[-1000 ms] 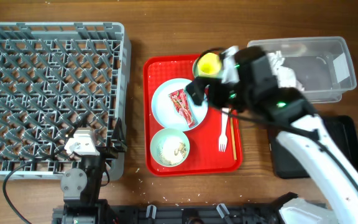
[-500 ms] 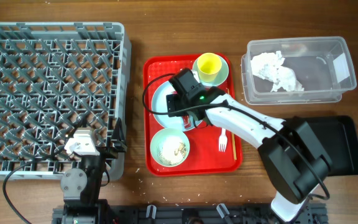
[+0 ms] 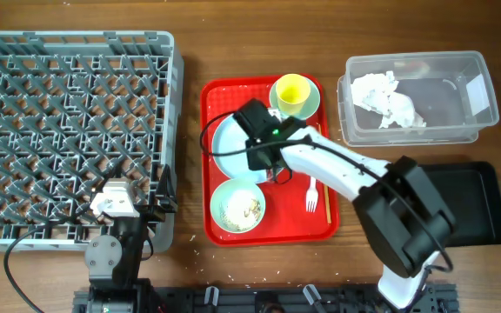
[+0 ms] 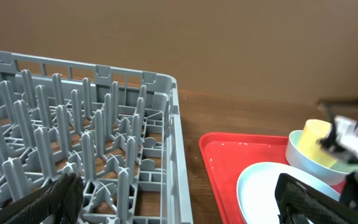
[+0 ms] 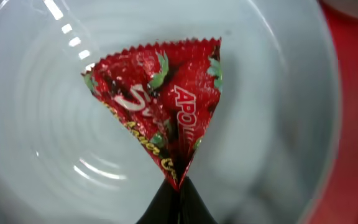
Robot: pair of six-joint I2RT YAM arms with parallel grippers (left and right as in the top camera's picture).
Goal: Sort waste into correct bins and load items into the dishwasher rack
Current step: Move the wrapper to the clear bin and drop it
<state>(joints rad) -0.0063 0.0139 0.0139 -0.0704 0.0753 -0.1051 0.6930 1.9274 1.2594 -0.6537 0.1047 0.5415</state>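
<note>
My right gripper [image 5: 179, 184] is shut on the lower corner of the red snack wrapper [image 5: 160, 115], just over the light-blue plate [image 5: 48, 124]. In the overhead view the gripper [image 3: 264, 155] covers the wrapper on the plate [image 3: 227, 146]. On the red tray [image 3: 218, 233] are a bowl with rice scraps [image 3: 237, 207], a yellow cup [image 3: 292, 89] in a second bowl [image 3: 311, 103], a white fork [image 3: 312, 193] and a wooden stick [image 3: 326, 187]. My left gripper [image 4: 179, 205] is open by the front right corner of the grey rack [image 3: 68, 130].
A clear tub [image 3: 446, 96] holding a crumpled napkin [image 3: 388, 97] stands at the back right. A black tray [image 3: 481, 204] lies in front of it, partly under my right arm. In the left wrist view the rack [image 4: 104, 130] and the red tray [image 4: 219, 162] flank a strip of bare table.
My right arm has come almost straight down onto the plate, and its jaws have closed on the red wrapper. The left arm has not moved.
</note>
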